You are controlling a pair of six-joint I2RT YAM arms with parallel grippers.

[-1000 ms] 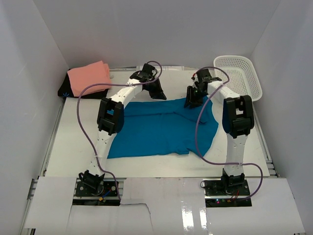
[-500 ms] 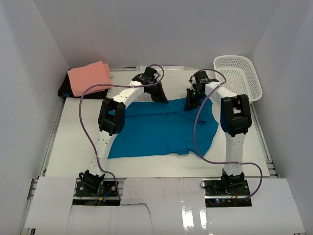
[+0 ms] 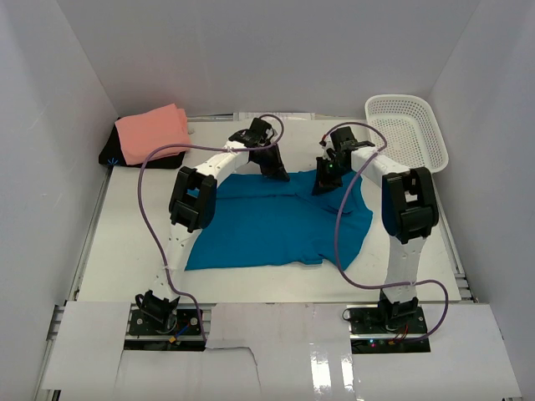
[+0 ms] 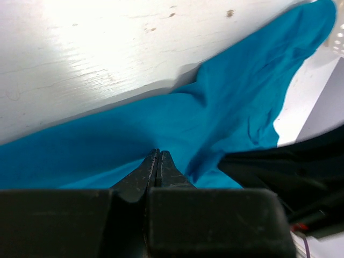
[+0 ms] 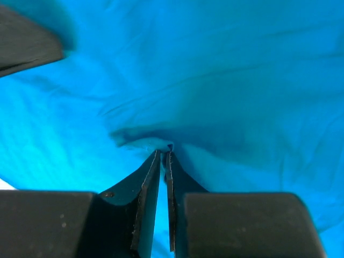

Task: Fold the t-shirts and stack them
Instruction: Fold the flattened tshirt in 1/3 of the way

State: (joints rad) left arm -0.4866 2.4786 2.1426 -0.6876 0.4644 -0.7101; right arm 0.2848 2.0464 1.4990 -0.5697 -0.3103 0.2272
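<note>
- Starting at the far left corner: the salmon-pink t-shirt [image 3: 152, 134] sits folded on top of something black [image 3: 113, 155]. That one looks done, and I'd guess it marks where the stack goes.
- Left end effector [image 3: 275, 170] is clamped tight on the teal t-shirt [image 3: 267, 225] a little inside its far edge. In its wrist view the fingers [image 4: 169, 174] are pressed together with cloth right at the tips.
- Teal t-shirt lies spread mostly flat in the middle of the worktop [image 3: 125, 251], between the two arms and a bit rumpled toward the right.
- Right end effector [image 3: 323, 183] is pinched closed on a small pucker inside that same far edge, near the left one's grab with a gap between them.
- My take on doing the fold well: lift both pinch points together and level, then bring the far edge over toward the near hem. Hold the cloth taut between the grips so it doesn't sag or double up. The right pinch looks shallow, so a quick pull could slip it.
- White mesh basket [image 3: 407, 129] is off at the far right, well apart from all this.
</note>
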